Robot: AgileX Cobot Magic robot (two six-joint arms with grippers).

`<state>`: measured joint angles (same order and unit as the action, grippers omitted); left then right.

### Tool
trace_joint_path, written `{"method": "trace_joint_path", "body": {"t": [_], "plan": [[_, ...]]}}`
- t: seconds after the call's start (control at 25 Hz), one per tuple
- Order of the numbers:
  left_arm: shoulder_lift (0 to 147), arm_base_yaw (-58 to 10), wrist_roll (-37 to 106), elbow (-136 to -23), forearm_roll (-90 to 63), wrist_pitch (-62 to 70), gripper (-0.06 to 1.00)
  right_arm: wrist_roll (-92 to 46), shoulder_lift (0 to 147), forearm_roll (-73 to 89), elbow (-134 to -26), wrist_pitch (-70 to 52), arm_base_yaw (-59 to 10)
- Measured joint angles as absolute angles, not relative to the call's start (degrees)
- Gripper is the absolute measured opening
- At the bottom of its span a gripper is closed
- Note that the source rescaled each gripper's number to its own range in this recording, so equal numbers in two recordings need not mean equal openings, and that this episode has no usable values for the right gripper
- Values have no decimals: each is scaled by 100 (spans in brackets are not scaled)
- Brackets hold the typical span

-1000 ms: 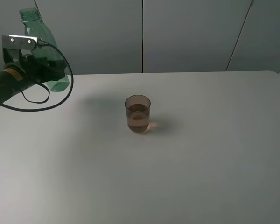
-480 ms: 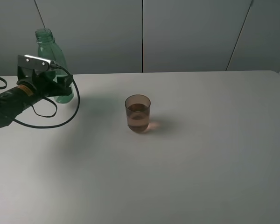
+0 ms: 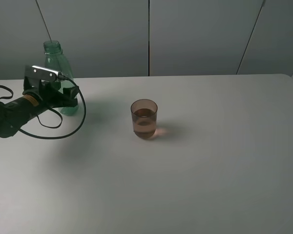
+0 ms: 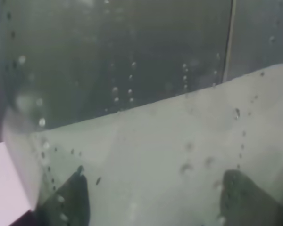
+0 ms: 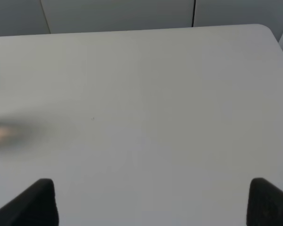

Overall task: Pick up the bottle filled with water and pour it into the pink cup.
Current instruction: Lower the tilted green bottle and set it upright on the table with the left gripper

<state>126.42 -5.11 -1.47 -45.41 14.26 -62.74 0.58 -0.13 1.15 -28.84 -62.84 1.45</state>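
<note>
Exterior high view. Shows the bottle (image 3: 55, 61) upright at the far left of the table (image 3: 210, 170), clamped low on its body by the left gripper (image 3: 66, 96). Shows the pink cup (image 3: 144, 119) well apart toward the centre, upright and partly filled with liquid.

Left wrist view. Looks straight through the green wall of the bottle (image 4: 146, 94), with droplets clinging inside and a dark finger on either side. Confirms the left gripper (image 4: 160, 202) closed onto the bottle. Cannot tell whether the base touches the table.

Right wrist view. Shows the right gripper (image 5: 153, 202) spread wide over bare table, holding nothing.

Likely hazards from this state:
- Toppling on release. Arises if the jaws part before the base sits flat; likely worse with a tall, light bottle.
- Dragging on retreat. Arises if one finger keeps contact while backing away, pulling the bottle over.
- Snagging. Arises if the looped cable (image 3: 84, 112) beside the gripper catches the bottle.
- Spilling. Arises if the arm sweeps across the centre and strikes the filled cup.
</note>
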Motion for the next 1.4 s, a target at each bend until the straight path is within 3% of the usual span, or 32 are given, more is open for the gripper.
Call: {"method": "trace_joint_path", "body": {"t": [0.48,0.56,0.72,0.8,1.4], "plan": [[12642,-511,-134,-4541,1426,-6274,1,58,-13,115,-2884,-6284,145],[12642,-511,-134,-4541,1426,-6274,21,58,-13,115,-2884,-6284,145],[12642,-511,-134,-4541,1426,-6248,87,58,-13,115,-2884,-6284,145],[12642,-511,-134,-4541,1426,-6223,98,58,-13,115,-2884,-6284,145],[12026,-511,-111,-4266,1435,-5037,100,58,-13,115,-2884,-6284,145]]}}
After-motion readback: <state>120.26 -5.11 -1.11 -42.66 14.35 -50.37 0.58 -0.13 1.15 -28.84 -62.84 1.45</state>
